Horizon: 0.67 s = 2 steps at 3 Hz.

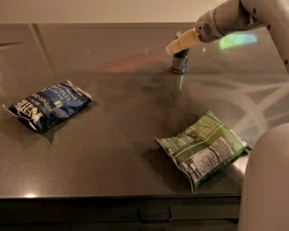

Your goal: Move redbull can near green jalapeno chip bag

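I seem to be in a kitchen or break room: a glossy dark stone counter [113, 158] with drawer fronts [153, 215] at 6 o'clock and a pale wall [90, 11] at 12. My gripper [175, 47] hangs at 1 o'clock over its far side. Snack bags lie on it, a blue chip bag [47, 106] at 9 and the green jalapeno chip bag [203, 149] at 5.

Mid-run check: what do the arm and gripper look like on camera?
The gripper, around the top of the redbull can, is pale cream-yellow and tapered. The arm is smooth, white and rounded, with a dotted grille patch at the wrist. No cables show.
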### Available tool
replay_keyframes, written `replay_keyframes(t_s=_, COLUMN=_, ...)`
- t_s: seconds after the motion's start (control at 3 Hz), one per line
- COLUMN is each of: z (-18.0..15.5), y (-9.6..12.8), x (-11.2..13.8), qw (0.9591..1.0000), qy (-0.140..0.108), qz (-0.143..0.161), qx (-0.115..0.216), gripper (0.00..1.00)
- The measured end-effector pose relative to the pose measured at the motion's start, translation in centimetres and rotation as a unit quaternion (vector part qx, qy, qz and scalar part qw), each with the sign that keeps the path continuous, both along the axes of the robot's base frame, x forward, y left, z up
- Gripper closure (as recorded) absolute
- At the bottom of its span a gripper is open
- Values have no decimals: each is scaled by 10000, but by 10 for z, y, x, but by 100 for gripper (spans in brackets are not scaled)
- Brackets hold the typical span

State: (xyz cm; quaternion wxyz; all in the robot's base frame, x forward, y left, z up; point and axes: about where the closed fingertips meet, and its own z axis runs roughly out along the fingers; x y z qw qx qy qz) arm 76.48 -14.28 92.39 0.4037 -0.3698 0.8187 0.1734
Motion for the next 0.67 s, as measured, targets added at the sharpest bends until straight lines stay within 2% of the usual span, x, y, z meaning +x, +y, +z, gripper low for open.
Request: replay_keyframes(t_s=0.67, z=4, y=4, x=-10, qw=9998, qy=-16, qz=167, qx=-52, gripper=64)
